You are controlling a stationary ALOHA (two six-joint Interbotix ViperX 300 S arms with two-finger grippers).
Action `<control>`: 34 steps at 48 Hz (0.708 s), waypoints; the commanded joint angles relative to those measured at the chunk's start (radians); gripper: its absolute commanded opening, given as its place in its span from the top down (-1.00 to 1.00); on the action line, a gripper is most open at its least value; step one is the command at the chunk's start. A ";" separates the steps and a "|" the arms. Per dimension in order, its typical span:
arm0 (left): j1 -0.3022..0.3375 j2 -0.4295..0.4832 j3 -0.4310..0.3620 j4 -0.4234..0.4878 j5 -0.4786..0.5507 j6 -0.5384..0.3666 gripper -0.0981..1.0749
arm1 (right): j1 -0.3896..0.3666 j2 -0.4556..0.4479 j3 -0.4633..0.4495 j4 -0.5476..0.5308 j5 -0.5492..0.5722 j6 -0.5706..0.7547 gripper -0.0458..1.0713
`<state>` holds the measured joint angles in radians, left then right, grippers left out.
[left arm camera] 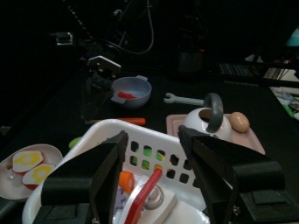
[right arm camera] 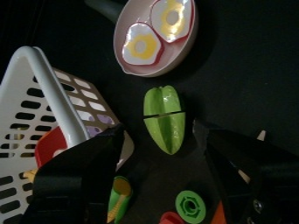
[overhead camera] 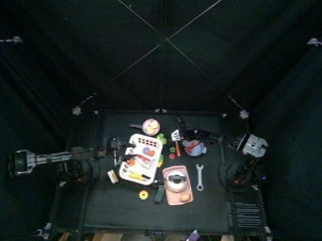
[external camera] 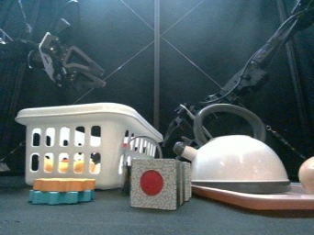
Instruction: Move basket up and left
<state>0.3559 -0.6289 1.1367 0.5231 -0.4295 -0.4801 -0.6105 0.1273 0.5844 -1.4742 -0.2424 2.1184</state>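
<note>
We judge the step in hand to be the approach to a grasp: the left tool (left arm camera: 158, 179) hangs just over the near rim of the white basket (left arm camera: 140, 140), its jaws spread nearly full and holding nothing. We should lower it so one jaw goes inside the wall and one outside, avoid the toy food within, then close firmly before dragging. The basket sits left of the middle of the counter (overhead camera: 113, 127), beside the pink tray (overhead camera: 180, 186). The right tool (right arm camera: 158, 153) stands wide over a green pepper (right arm camera: 165, 118), also empty.
</note>
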 commanded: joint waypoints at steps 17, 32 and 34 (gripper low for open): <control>0.025 0.018 -0.095 -0.236 0.419 -0.002 -0.66 | 0.000 -0.143 -0.023 -0.043 -0.003 -0.009 -0.78; 0.118 0.130 -0.150 -0.259 0.664 -0.011 -0.66 | 0.023 -0.127 -0.029 -0.103 -0.003 -0.009 -0.78; 0.124 0.144 -0.152 -0.270 0.664 -0.009 -0.66 | 0.025 -0.127 -0.029 -0.107 -0.003 -0.009 -0.78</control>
<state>0.4617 -0.5093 1.0124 0.2669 0.2316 -0.4878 -0.5921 0.0184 0.5783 -1.5739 -0.2439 2.1108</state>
